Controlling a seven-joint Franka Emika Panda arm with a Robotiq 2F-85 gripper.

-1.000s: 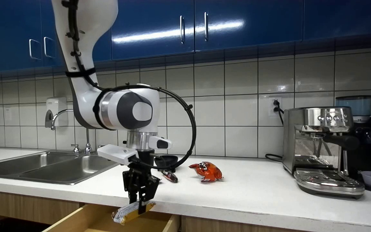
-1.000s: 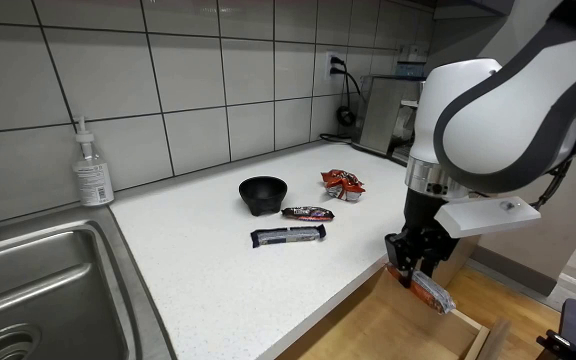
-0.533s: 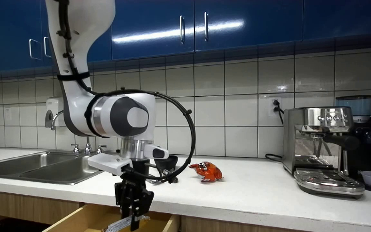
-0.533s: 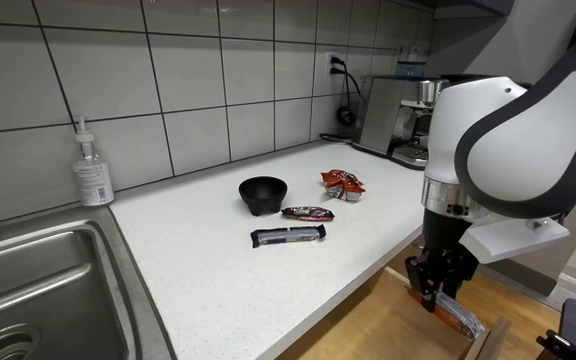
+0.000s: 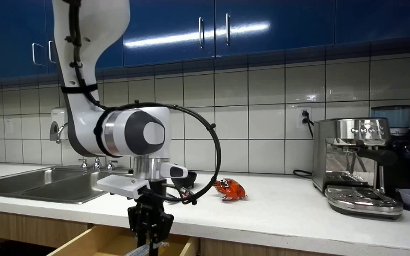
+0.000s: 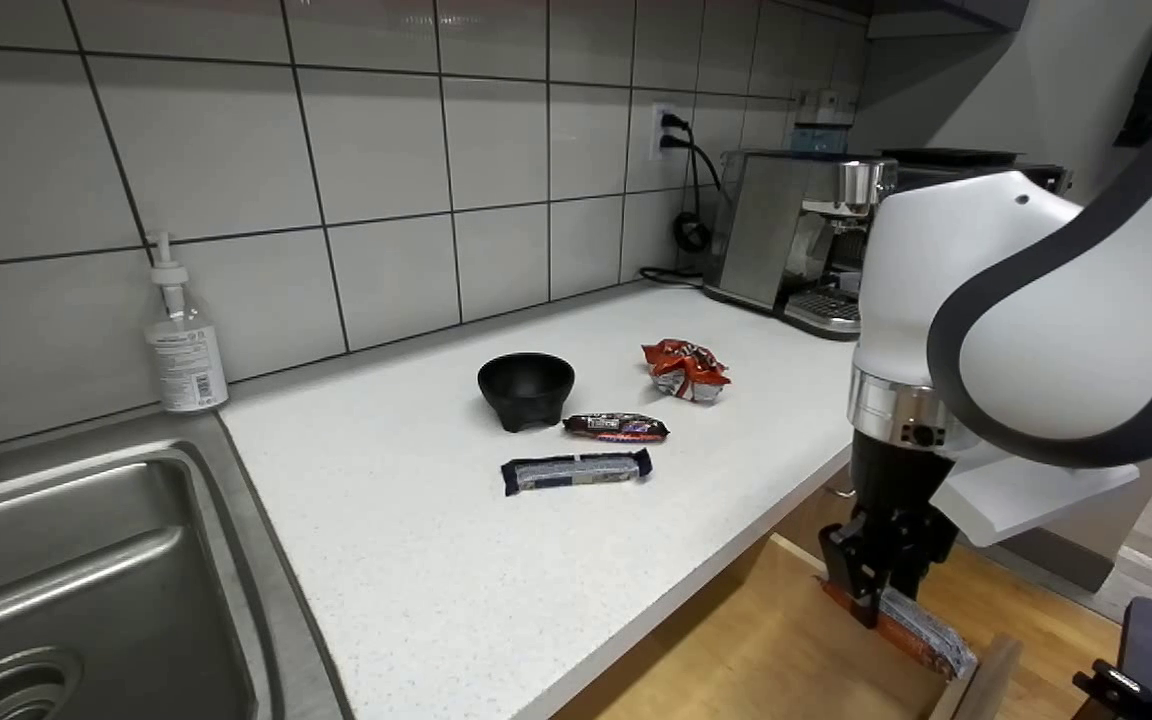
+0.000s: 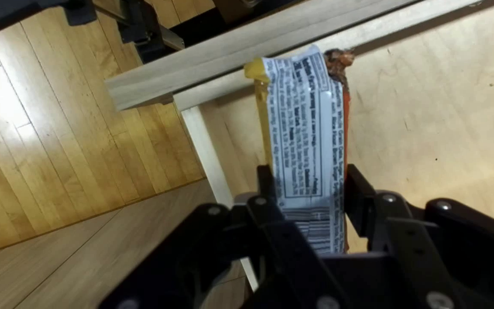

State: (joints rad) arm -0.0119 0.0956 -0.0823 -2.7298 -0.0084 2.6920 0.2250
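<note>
On the desk [image 6: 416, 560] I count two bowls [image 6: 526, 398], one orange bag [image 6: 686, 372], one brown bar [image 6: 618, 428] and one blue bar [image 6: 576, 472]. That makes three bars with the white-backed bar [image 7: 302, 128], which the end effector [image 7: 309, 184] has hold of: its jaws stand partway open, one snug against each of the bar's long sides. The held bar hangs over the one open drawer [image 6: 726, 640]; whether its far end touches the drawer's front, I can't tell from here.
</note>
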